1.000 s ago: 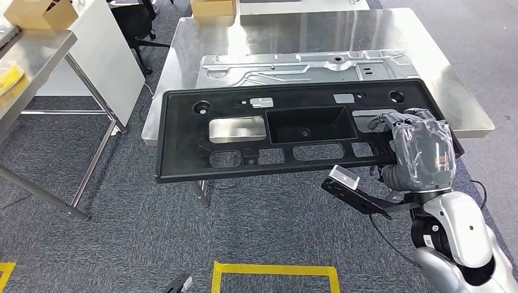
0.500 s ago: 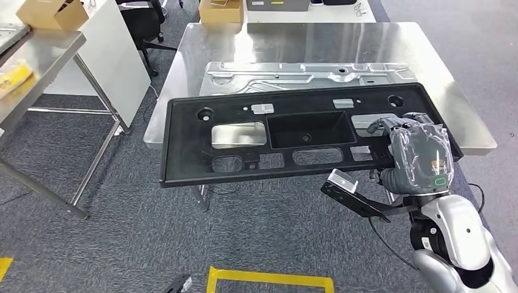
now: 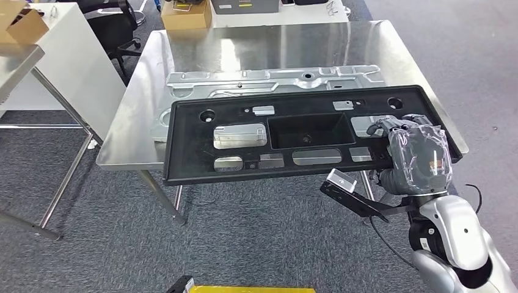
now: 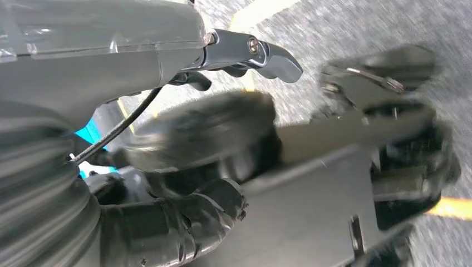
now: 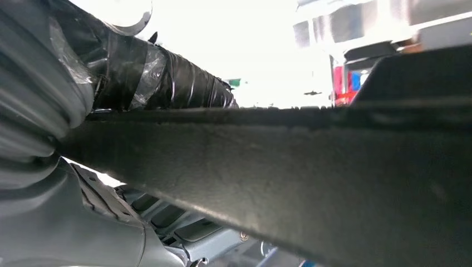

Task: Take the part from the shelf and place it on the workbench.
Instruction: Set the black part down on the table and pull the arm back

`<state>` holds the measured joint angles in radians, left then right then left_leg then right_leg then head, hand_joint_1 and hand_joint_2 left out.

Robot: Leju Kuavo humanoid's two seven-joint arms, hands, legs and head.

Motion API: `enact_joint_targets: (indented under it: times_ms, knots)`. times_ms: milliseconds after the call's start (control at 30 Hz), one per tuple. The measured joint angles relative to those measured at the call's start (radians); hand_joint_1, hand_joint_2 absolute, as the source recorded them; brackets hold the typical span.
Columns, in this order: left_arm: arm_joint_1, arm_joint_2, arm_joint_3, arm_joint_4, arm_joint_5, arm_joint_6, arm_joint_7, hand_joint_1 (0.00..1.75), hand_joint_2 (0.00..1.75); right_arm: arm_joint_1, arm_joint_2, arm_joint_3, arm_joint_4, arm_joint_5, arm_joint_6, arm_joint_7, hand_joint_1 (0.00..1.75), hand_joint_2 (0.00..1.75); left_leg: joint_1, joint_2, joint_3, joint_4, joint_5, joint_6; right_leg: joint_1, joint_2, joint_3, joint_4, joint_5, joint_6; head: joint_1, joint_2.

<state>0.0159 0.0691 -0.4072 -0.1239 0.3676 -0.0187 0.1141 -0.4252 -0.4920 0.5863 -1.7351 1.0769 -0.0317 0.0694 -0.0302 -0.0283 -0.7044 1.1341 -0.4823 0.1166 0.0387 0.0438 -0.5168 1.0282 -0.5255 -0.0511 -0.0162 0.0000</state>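
The black panel (image 3: pixel 293 134) covers the near part of the silver metal sheet (image 3: pixel 269 79) and much of the bench (image 3: pixel 275 43) under it. The right robot hand (image 3: pixel 415 152) wears a clear wrap; its fingers lie over the panel's right end, and their tips cannot be made out. In the right wrist view the panel's edge (image 5: pixel 278 161) blocks nearly all behind it, and the background is washed out white. The left robot hand (image 4: pixel 167 222) is sharp against a motion-blurred background, its fingers extended and open. The cardboard box (image 3: pixel 21 24) is cut by the frame edge.

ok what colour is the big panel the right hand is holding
Black panel, held by the right hand; clearest in the head view.
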Motion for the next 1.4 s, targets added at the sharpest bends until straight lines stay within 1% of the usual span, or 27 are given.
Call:
enact_joint_targets:
  times_ms: [33,67,100,200,233,300,367,400,433,467,500,533,567,600,633,667,733,767,867,900,933,1033,1100,1167,1233,1333,1400]
  knots:
    - [0.003,0.001,0.0,0.001,0.0,0.0,0.0,0.0,1.75,0.0,0.0,0.002,0.001,0.0,0.002,-0.001,1.75,1.75,-0.012,-0.02,0.013,-0.048,0.062,0.033,-0.001,0.006,0.014,-0.009,-0.008,-0.002,0.01,0.0]
    - [0.006,0.004,-0.001,0.002,0.0,0.001,0.0,0.0,1.75,0.0,0.002,0.004,0.003,0.0,0.004,-0.002,1.75,1.75,-0.019,-0.035,0.028,-0.088,0.106,0.055,-0.008,0.012,0.025,-0.016,-0.012,0.0,0.017,0.0]
    - [0.007,0.004,-0.002,0.003,0.0,0.002,-0.001,0.0,1.75,0.002,0.003,0.007,0.004,0.001,0.006,-0.002,1.75,1.75,-0.025,-0.038,0.045,-0.118,0.121,0.062,-0.017,0.018,0.032,-0.018,-0.011,0.005,0.023,0.0]
    - [0.004,0.0,-0.002,0.001,0.0,0.004,-0.004,0.0,1.75,0.001,0.005,0.006,0.004,0.005,0.01,0.0,1.75,1.75,-0.027,-0.024,0.112,-0.189,0.102,0.06,-0.028,0.009,0.029,0.015,0.005,0.016,0.011,0.0]
    - [0.003,0.0,-0.002,0.001,0.0,0.004,-0.005,0.0,1.75,-0.003,0.005,0.004,0.004,0.007,0.011,0.0,1.75,1.75,-0.019,-0.02,0.134,-0.204,0.098,0.054,-0.028,-0.001,0.008,0.056,0.002,0.022,0.01,0.0]
    - [0.001,-0.005,-0.002,0.001,0.001,0.004,-0.006,0.0,1.75,-0.007,0.005,0.003,0.004,0.012,0.014,0.001,1.75,1.75,0.002,-0.01,0.167,-0.217,0.082,0.031,-0.038,-0.021,-0.067,0.163,-0.033,0.043,0.009,0.0]
    - [0.001,-0.012,-0.002,0.001,0.002,0.002,-0.008,0.0,1.75,-0.006,0.006,0.004,0.006,0.014,0.019,0.001,1.75,1.75,0.026,-0.003,0.198,-0.216,0.056,-0.004,-0.058,-0.029,-0.138,0.224,-0.091,0.072,0.01,0.0]
    - [0.002,-0.014,-0.002,0.001,0.003,0.0,-0.01,0.0,1.75,-0.006,0.006,0.004,0.007,0.015,0.022,0.002,1.75,1.75,0.039,0.0,0.215,-0.213,0.04,-0.024,-0.071,-0.033,-0.157,0.218,-0.106,0.089,0.01,0.0]
    - [0.003,-0.016,-0.002,0.001,0.003,-0.002,-0.012,0.0,1.75,-0.007,0.006,0.004,0.009,0.015,0.028,0.002,1.75,1.75,0.054,0.002,0.231,-0.206,0.022,-0.045,-0.084,-0.037,-0.167,0.188,-0.099,0.107,0.01,0.0]
    - [0.003,-0.018,-0.002,0.001,0.003,-0.004,-0.014,0.0,1.75,-0.009,0.006,0.004,0.012,0.015,0.036,0.003,1.75,1.75,0.067,0.002,0.244,-0.194,0.001,-0.066,-0.099,-0.043,-0.17,0.141,-0.06,0.127,0.01,0.0]
    - [0.002,-0.015,-0.002,0.002,0.003,-0.005,-0.014,0.0,1.75,-0.011,0.006,0.005,0.02,0.014,0.044,0.003,1.75,1.75,0.076,0.003,0.252,-0.171,-0.025,-0.086,-0.111,-0.056,-0.177,0.098,0.004,0.144,0.014,0.0]
    - [0.002,-0.013,-0.002,0.002,0.003,-0.006,-0.014,0.0,1.75,-0.017,0.007,0.006,0.028,0.013,0.053,0.003,1.75,1.75,0.08,0.002,0.247,-0.146,-0.046,-0.104,-0.116,-0.065,-0.186,0.072,0.056,0.144,0.018,0.0]
    - [0.001,-0.011,-0.003,0.003,0.003,-0.006,-0.014,0.0,1.75,-0.022,0.009,0.008,0.037,0.012,0.061,0.003,1.75,1.75,0.082,0.002,0.24,-0.124,-0.067,-0.118,-0.12,-0.07,-0.198,0.066,0.098,0.134,0.018,0.0]
    - [-0.001,-0.009,-0.003,0.003,0.003,-0.007,-0.015,0.0,1.75,-0.027,0.013,0.01,0.046,0.01,0.067,0.003,1.75,1.75,0.082,0.004,0.231,-0.109,-0.082,-0.127,-0.119,-0.074,-0.212,0.077,0.115,0.117,0.018,0.0]
    - [-0.002,-0.01,-0.004,0.003,0.003,-0.007,-0.016,0.0,1.75,-0.033,0.017,0.009,0.052,0.009,0.07,0.003,1.75,1.75,0.083,0.007,0.221,-0.101,-0.084,-0.132,-0.117,-0.069,-0.219,0.09,0.109,0.097,0.013,0.0]
    - [-0.005,-0.01,-0.004,0.003,0.004,-0.008,-0.018,0.0,1.75,-0.037,0.021,0.008,0.057,0.008,0.073,0.004,1.75,1.75,0.085,0.011,0.213,-0.086,-0.079,-0.135,-0.118,-0.065,-0.221,0.095,0.11,0.088,0.008,0.0]
    - [-0.009,-0.01,-0.005,0.003,0.008,-0.009,-0.024,0.0,1.75,-0.047,0.029,0.007,0.07,0.005,0.076,0.004,1.75,1.75,0.087,0.018,0.167,-0.009,-0.061,-0.14,-0.114,-0.06,-0.209,0.086,0.105,0.08,0.004,0.0]
    - [-0.01,-0.01,-0.005,0.003,0.009,-0.01,-0.027,0.0,1.75,-0.049,0.034,0.008,0.076,0.003,0.076,0.003,1.75,1.75,0.086,0.021,0.128,0.05,-0.069,-0.14,-0.112,-0.058,-0.198,0.076,0.102,0.077,0.003,0.0]
    - [-0.013,-0.01,-0.005,0.003,0.011,-0.011,-0.031,0.0,1.75,-0.052,0.05,0.013,0.094,0.0,0.08,0.002,1.75,1.75,0.075,0.023,0.025,0.177,-0.144,-0.131,-0.098,-0.056,-0.165,0.054,0.094,0.067,0.001,0.0]
    - [-0.014,-0.01,-0.005,0.003,0.011,-0.012,-0.031,0.0,1.75,-0.055,0.054,0.015,0.099,0.0,0.082,0.0,1.75,1.75,0.069,0.023,0.012,0.173,-0.14,-0.122,-0.092,-0.055,-0.156,0.05,0.09,0.063,0.001,0.0]
    - [-0.014,-0.01,-0.005,0.003,0.011,-0.012,-0.03,0.0,1.75,-0.06,0.058,0.017,0.103,0.001,0.086,-0.001,1.75,1.75,0.062,0.023,0.013,0.14,-0.113,-0.108,-0.085,-0.055,-0.148,0.049,0.086,0.059,0.001,0.0]
    - [-0.015,-0.007,-0.006,0.003,0.012,-0.014,-0.026,0.0,1.75,-0.093,0.077,0.027,0.122,0.005,0.108,-0.005,1.75,1.75,0.036,0.027,0.07,-0.04,0.006,-0.058,-0.073,-0.052,-0.131,0.041,0.081,0.054,0.002,0.0]
    - [-0.017,-0.005,-0.008,0.003,0.011,-0.016,-0.022,0.0,1.75,-0.126,0.099,0.037,0.153,0.007,0.125,-0.007,1.75,1.75,0.024,0.032,0.088,-0.099,0.027,-0.041,-0.074,-0.049,-0.127,0.029,0.086,0.062,0.003,0.0]
    - [-0.018,-0.004,-0.009,0.003,0.009,-0.018,-0.019,0.0,1.75,-0.161,0.129,0.05,0.194,0.008,0.139,-0.01,1.75,1.75,0.021,0.031,0.098,-0.124,0.037,-0.04,-0.075,-0.048,-0.122,0.014,0.093,0.075,0.002,0.0]
    - [-0.018,-0.004,-0.012,0.002,0.007,-0.02,-0.018,0.0,1.75,-0.201,0.165,0.064,0.246,0.009,0.148,-0.015,1.75,1.75,0.024,0.032,0.117,-0.157,0.059,-0.043,-0.072,-0.048,-0.125,0.031,0.076,0.08,0.004,0.0]
    - [-0.022,-0.004,-0.015,0.002,0.005,-0.021,-0.018,0.0,1.75,-0.25,0.216,0.086,0.328,0.01,0.153,-0.016,1.75,1.75,0.021,0.033,0.125,-0.17,0.07,-0.046,-0.068,-0.047,-0.19,0.19,-0.015,0.077,0.005,0.0]
    - [-0.023,-0.005,-0.016,0.002,0.003,-0.021,-0.018,0.0,1.75,-0.261,0.238,0.095,0.366,0.01,0.153,-0.016,1.75,1.75,0.016,0.028,0.121,-0.159,0.066,-0.046,-0.064,-0.047,-0.221,0.261,-0.034,0.077,0.004,0.0]
